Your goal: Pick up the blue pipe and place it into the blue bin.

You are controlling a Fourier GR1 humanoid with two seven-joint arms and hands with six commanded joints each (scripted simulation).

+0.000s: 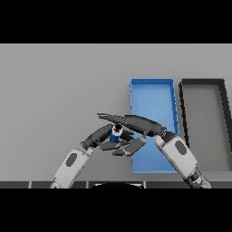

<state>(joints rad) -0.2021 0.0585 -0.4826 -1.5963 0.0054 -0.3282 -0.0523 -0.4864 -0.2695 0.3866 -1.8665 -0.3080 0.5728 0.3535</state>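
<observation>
Near the front of the grey table (59, 90), both arms meet just left of the blue bin (152, 88). Between the hands sits the blue pipe (116, 134), only its end showing, a small blue piece with a pale round opening, not yet in the bin. From where I stand the left hand (97, 138) reaches in with fingers curled about the pipe. Reaching leftward over the bin's left edge, the right hand (136, 122) has long fingers stretched above the pipe and lower fingers under it; whether it truly grips, I cannot tell. Beside the blue bin, to its right, lies a black bin (224, 127).
</observation>
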